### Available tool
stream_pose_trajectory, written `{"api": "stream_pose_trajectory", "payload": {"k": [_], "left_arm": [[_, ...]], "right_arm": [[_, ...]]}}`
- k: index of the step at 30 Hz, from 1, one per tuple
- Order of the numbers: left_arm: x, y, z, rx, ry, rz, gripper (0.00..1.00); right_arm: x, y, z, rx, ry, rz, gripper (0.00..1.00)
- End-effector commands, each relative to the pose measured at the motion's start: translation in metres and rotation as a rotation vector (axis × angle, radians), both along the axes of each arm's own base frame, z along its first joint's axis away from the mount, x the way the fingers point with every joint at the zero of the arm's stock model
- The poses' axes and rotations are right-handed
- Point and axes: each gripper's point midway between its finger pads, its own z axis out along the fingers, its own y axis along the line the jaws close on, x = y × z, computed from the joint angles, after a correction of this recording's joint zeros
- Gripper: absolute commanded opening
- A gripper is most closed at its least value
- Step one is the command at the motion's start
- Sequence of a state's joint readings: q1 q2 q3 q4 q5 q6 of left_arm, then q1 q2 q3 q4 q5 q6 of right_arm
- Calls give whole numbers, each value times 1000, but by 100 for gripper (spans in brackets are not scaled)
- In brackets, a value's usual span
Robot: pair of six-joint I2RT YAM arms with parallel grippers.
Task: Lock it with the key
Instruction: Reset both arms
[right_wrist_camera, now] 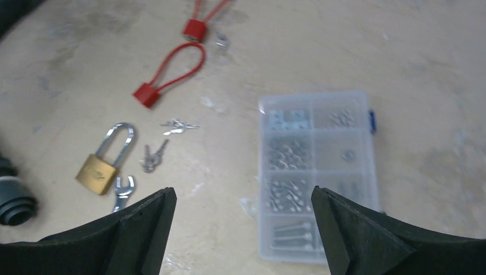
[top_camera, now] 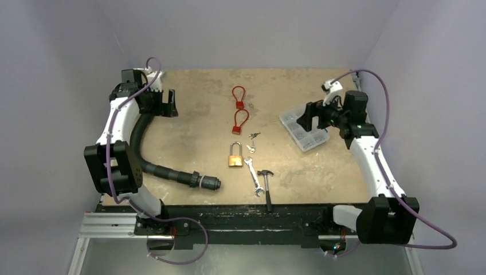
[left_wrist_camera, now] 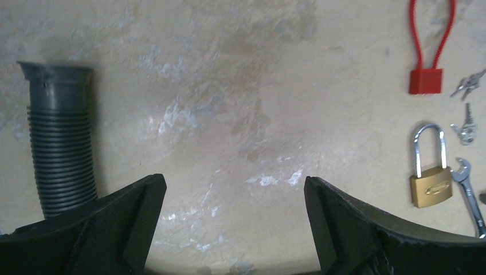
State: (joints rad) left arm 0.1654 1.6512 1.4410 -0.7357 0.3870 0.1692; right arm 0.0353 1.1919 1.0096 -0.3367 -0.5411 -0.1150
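Observation:
A brass padlock [top_camera: 235, 158] with a steel shackle lies flat near the table's middle front. A small key bunch [top_camera: 250, 148] lies just right of it, and a second bunch [top_camera: 254, 136] a little farther back. My left gripper [top_camera: 170, 103] is open and empty at the far left, well away from the padlock. My right gripper [top_camera: 304, 118] is open and empty above a clear parts box. The left wrist view shows the padlock [left_wrist_camera: 431, 177] and keys [left_wrist_camera: 469, 124] at its right edge. The right wrist view shows the padlock [right_wrist_camera: 103, 166] and keys [right_wrist_camera: 153, 156] at the left.
Two red cable locks [top_camera: 238, 95] [top_camera: 240, 121] lie behind the padlock. A wrench [top_camera: 253, 176] and hammer [top_camera: 266, 182] lie near the front edge. A black corrugated hose [top_camera: 143, 150] curves along the left. The clear parts box [top_camera: 304, 129] sits at the right.

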Motion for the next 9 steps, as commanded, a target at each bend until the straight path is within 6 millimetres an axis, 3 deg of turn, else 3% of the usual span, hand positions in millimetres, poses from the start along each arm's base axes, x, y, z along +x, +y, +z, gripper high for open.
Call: {"api": "stream_pose_trajectory", "payload": {"k": [1,4,9], "left_arm": [[-10,18,-19,75,39,43,100],[-14,16,-25,59,52,56,100],[-11,17,-17,57,8,91,100]], "right_arm": [[6,-43,-26,23,76,-164,99],[5,-51,-36,26,98,-188,99],[6,-50,-38,37,103,-188,99]]}}
